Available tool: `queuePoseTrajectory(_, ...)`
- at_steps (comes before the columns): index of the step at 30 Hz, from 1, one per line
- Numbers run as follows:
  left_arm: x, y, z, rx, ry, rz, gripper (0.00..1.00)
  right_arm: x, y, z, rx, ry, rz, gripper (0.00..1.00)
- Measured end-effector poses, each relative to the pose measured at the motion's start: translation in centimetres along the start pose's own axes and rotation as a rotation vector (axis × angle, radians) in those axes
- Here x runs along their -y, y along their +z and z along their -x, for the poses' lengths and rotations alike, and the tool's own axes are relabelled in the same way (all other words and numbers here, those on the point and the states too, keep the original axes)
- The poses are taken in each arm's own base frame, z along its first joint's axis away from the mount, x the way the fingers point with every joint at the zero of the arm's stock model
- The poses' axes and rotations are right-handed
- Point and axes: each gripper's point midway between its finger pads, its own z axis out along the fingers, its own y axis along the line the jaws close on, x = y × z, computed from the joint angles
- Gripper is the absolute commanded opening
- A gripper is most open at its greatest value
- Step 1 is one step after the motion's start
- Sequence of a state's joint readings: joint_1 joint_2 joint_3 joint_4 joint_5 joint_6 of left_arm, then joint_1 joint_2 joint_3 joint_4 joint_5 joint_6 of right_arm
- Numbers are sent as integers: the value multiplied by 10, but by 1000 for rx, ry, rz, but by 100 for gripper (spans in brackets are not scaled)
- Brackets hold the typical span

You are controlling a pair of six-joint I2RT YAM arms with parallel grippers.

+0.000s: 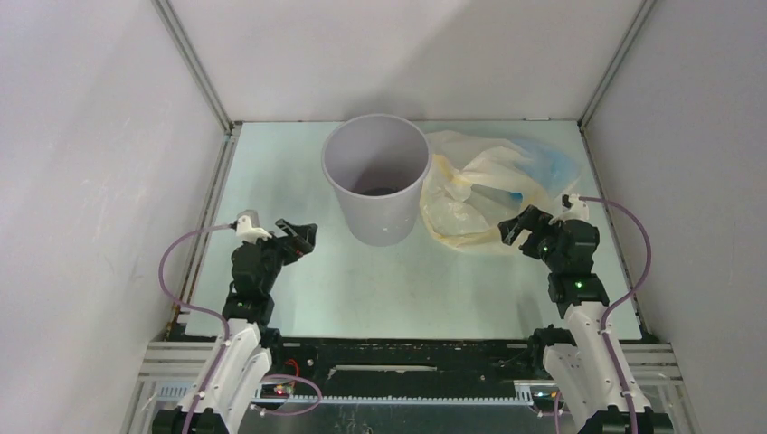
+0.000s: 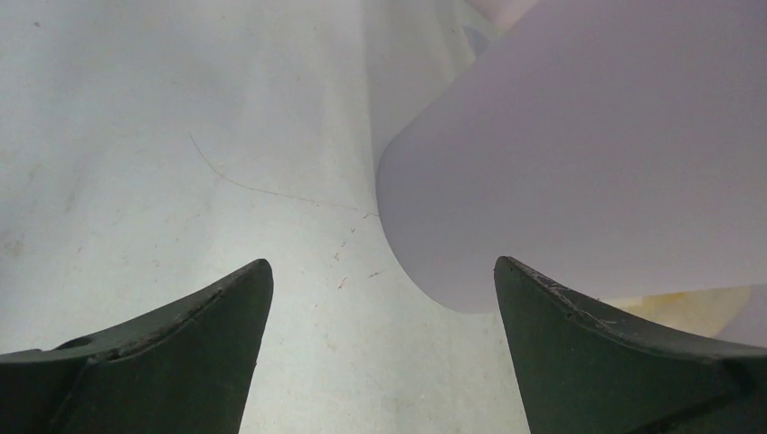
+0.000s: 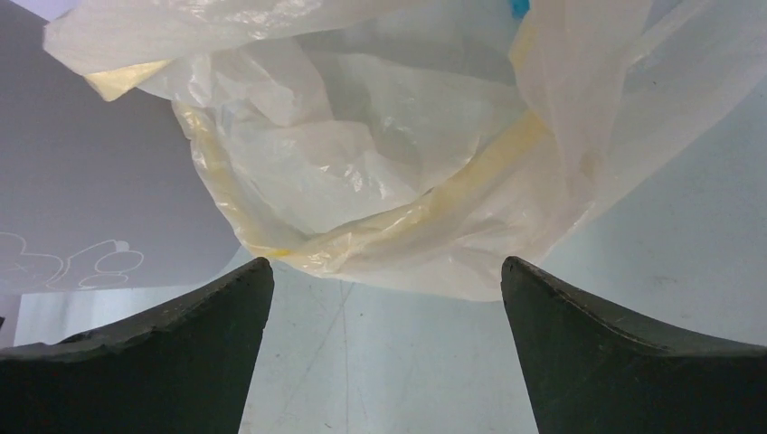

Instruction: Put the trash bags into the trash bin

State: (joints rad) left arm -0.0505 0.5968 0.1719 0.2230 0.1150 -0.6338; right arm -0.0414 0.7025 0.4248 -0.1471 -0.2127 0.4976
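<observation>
Right gripper (image 1: pixel 513 231), jaws apart, faces a pale yellow translucent plastic bag (image 1: pixel 461 203); the thin crinkly blue plastic bag (image 1: pixel 553 167) at its one o'clock looks light, limp and slippery, so pinch a bunched fold.

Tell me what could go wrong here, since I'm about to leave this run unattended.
The open right gripper faces the pale yellow bag, which covers much of the blue bag; it may grab the wrong one. The yellow bag sits close beside the trash bin, so a tug might nudge it.

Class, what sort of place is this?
Likely a robot test cell: left arm and right arm bolted at the edge of a table, plain walls around, a bin and yellow bag on it.
</observation>
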Motion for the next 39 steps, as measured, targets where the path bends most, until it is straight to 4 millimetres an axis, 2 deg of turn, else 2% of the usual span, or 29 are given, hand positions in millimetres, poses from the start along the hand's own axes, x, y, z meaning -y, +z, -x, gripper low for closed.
queuePoseTrajectory(4, 7, 0, -3, -21, 8, -42, 100, -8, -1, 3, 8, -6, 41, 98)
queuePoseTrajectory(8, 15, 2, -8, -51, 16, -90, 100, -30, -3, -4, -15, -55, 135, 95)
queuePoseTrajectory(16, 39, 3, -25, -127, 46, -231, 100, -129, -24, -60, -97, -358, 489, 95)
queuePoseTrajectory(20, 51, 1, -29, -143, 66, -284, 100, -156, -21, -79, -98, -442, 563, 94)
queuePoseTrajectory(25, 58, -1, -29, -139, 87, -320, 100, -176, 3, -108, -142, -510, 548, 93)
queuePoseTrajectory(29, 60, -1, -29, -138, 91, -329, 100, -197, 25, -121, -126, -536, 528, 92)
queuePoseTrajectory(33, 61, -2, -29, -141, 91, -333, 100, -215, 48, -120, -78, -521, 507, 91)
queuePoseTrajectory(39, 61, -2, -29, -140, 91, -333, 100, -256, 98, -105, 26, -484, 470, 87)
